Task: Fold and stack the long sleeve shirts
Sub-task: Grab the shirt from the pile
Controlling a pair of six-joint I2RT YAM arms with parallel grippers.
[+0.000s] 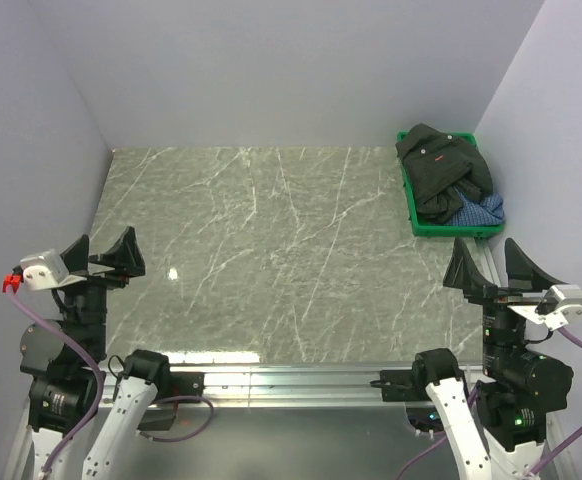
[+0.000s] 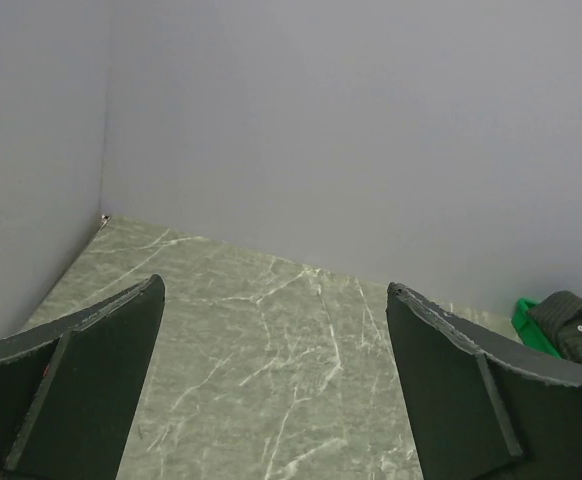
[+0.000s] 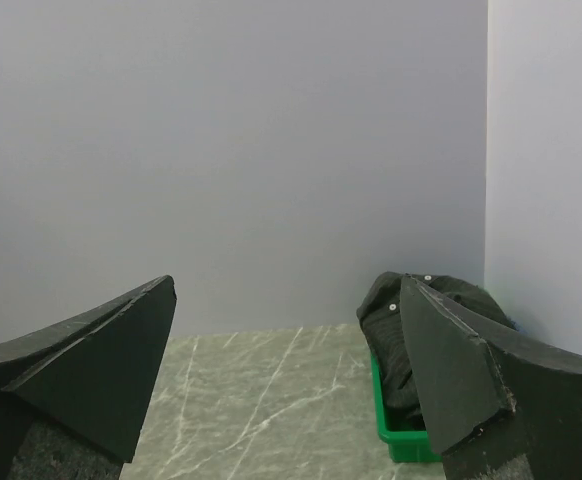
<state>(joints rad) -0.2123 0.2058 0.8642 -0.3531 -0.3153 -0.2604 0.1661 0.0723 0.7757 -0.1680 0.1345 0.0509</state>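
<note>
Both long sleeve shirts lie crumpled in a green crate [image 1: 412, 205] at the table's far right. The black shirt [image 1: 439, 170] with a small red label is on top; the blue checked shirt [image 1: 479, 211] pokes out beneath it at the crate's near end. In the right wrist view the black shirt [image 3: 386, 335] bulges over the green crate [image 3: 403, 442], partly hidden by a finger. A corner of the black shirt [image 2: 579, 322] shows in the left wrist view. My left gripper [image 1: 104, 256] hovers open at the near left, far from the crate. My right gripper [image 1: 491, 268] stands open just in front of the crate, holding nothing.
The green marble tabletop [image 1: 271, 250] is walled by pale grey panels at the back and both sides. A metal rail [image 1: 291, 380] runs along the near edge by the arm bases. The crate sits tight against the right wall.
</note>
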